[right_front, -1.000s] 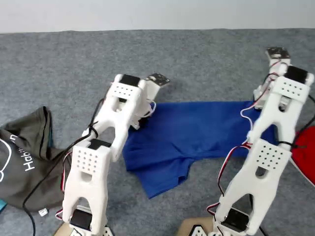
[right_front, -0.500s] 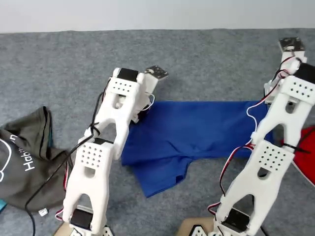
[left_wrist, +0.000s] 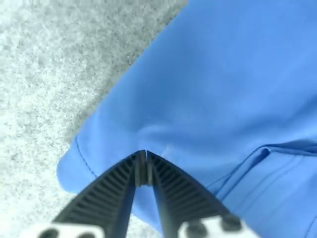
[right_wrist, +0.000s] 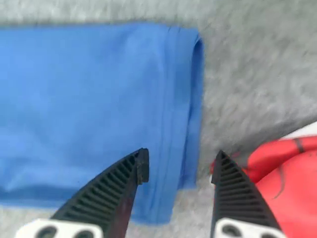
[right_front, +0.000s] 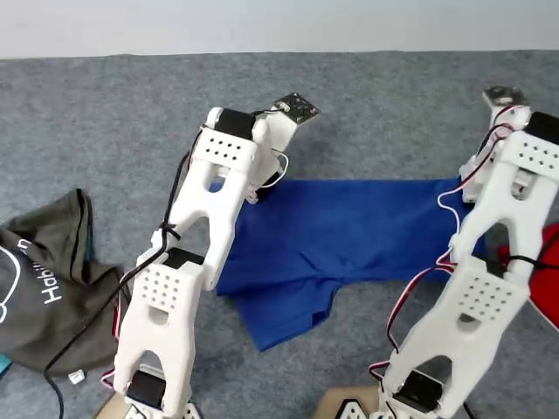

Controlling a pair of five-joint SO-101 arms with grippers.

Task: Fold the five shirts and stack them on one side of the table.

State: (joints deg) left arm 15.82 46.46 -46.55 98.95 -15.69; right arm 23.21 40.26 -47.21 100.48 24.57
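Left gripper farther out, pinching blue shirt; right gripper wide above its hem.

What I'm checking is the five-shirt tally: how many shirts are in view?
4: blue shirt mid-table, dark grey shirt at the left edge with a teal one showing from under it, red shirt at the right edge. Others may be hidden.

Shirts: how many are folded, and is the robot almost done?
Not nearly done. None of the shirts in view is neatly folded or stacked. In hand: the blue shirt, laid in a long strip with a sleeve poking out; the left gripper pinches one corner, the right gripper hangs open over the other end. Left: the crumpled dark grey shirt, the teal one under it and the red shirt.
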